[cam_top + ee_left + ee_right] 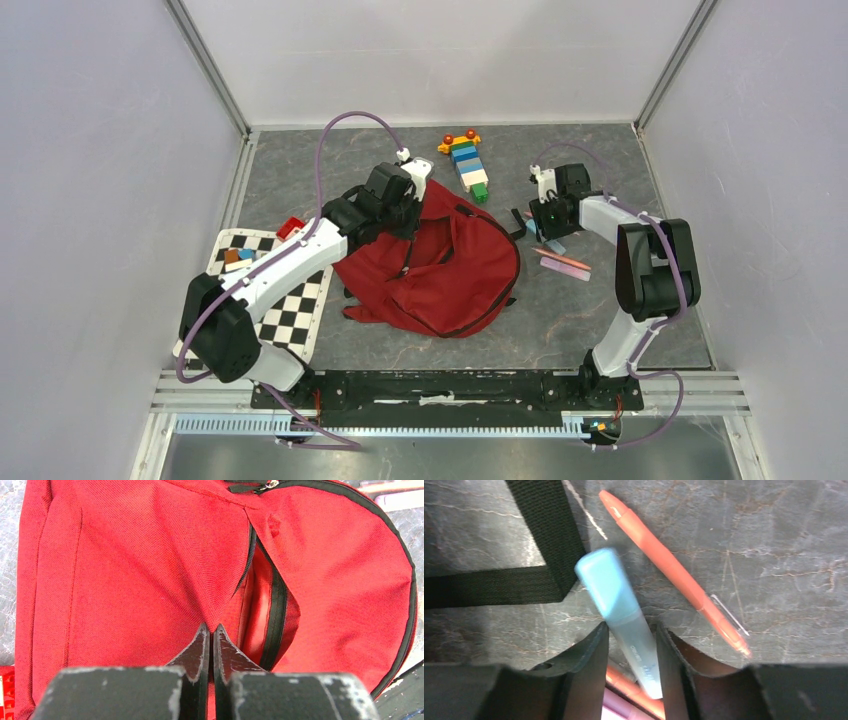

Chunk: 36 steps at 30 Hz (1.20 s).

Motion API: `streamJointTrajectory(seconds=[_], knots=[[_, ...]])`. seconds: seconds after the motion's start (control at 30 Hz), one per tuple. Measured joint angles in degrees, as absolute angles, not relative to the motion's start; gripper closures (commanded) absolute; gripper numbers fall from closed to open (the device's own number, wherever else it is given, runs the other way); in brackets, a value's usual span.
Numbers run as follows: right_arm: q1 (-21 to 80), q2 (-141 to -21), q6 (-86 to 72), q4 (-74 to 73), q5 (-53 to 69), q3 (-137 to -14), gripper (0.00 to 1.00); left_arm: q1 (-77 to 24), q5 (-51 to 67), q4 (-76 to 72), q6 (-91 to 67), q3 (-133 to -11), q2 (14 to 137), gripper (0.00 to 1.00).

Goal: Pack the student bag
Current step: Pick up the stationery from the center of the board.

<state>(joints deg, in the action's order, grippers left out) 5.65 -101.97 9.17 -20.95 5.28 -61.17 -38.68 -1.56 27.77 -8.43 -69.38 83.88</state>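
Two claws at work – bag and marker
Left gripper [210,630] pinches the student bag [150,570] fabric; right gripper [631,645] is closing around a blue highlighter [621,615], lower centre.

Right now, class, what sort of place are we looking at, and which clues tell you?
Most likely a robot test cell, not a classroom: plain white walls box in a small table, two arms are bolted to a rail at its edge, and a checkerboard lies beside the bag.

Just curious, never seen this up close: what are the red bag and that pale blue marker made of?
Student bag: woven fabric, probably nylon or polyester; matte, visible weave and creases. Blue marker: looks like smooth plastic, slightly frosted, with printed lettering.
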Motion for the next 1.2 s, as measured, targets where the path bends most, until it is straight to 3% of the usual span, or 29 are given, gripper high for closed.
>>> streamJointTrajectory(seconds=[0.2,0.23,0.7,0.97,1.2], knots=[[5.67,-101.97,8.84,-21.02,8.97,-61.17,0.99,-38.68,-1.56,27.77,-8.45,-69.41,83.9,0.98],[5.67,-101.95,8.8,-21.02,9.08,-61.17,1.0,-38.7,-1.54,27.79,-8.45,-69.45,83.96,0.98],[7.84,-89.45,5.87,-22.02,6.35,-62.06,1.0,-38.7,-1.52,28.86,-8.45,-70.41,85.01,0.98],[18.7,-88.03,-0.58,-26.48,12.38,-70.06,1.0,-38.7,-1.56,26.5,-8.49,-68.05,84.95,0.98],[28.12,-87.7,-6.81,-29.26,16.67,-70.11,1.0,-38.7,-3.05,25.28,-8.51,-66.72,82.28,0.98]])
